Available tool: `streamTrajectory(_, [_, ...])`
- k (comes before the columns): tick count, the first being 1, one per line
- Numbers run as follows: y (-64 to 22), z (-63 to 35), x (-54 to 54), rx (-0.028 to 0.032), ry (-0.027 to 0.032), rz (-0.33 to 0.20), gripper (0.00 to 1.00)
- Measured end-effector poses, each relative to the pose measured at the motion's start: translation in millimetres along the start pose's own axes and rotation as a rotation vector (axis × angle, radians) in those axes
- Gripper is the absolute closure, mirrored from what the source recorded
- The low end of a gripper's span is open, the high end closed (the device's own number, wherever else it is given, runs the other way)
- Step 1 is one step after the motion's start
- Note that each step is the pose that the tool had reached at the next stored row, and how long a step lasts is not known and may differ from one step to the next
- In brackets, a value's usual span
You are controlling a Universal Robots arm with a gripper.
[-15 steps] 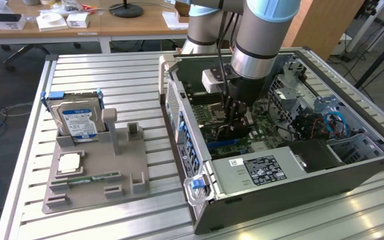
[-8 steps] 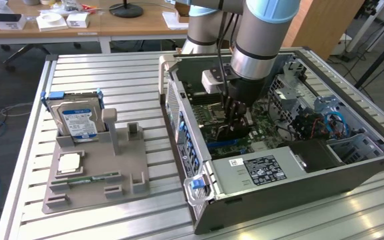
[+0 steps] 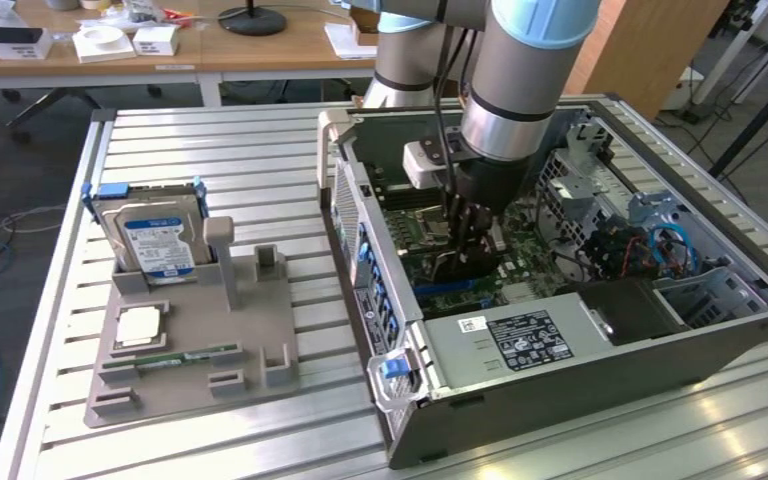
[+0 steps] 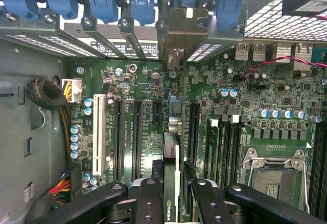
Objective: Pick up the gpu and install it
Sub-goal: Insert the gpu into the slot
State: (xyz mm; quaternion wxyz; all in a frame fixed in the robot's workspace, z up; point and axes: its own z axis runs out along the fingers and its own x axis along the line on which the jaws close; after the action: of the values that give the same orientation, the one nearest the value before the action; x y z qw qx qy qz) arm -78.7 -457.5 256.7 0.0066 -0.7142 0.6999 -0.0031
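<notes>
Already lifted: gpu point(image 4: 171, 165) gripped edge-on (logo showing) by end effector point(image 4: 173, 193), fingers partly closed around card, inside computer case point(image 3: 418, 440) over motherboard point(image 4: 138, 132) slots. Pickup done; seating in slot unconfirmed, card not released.
</notes>
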Motion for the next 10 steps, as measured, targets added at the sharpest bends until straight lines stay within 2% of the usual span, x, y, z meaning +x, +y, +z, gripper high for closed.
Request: streamTrajectory(10, [0.0,1.3,0.0,0.0,0.0,0.0,0.74])
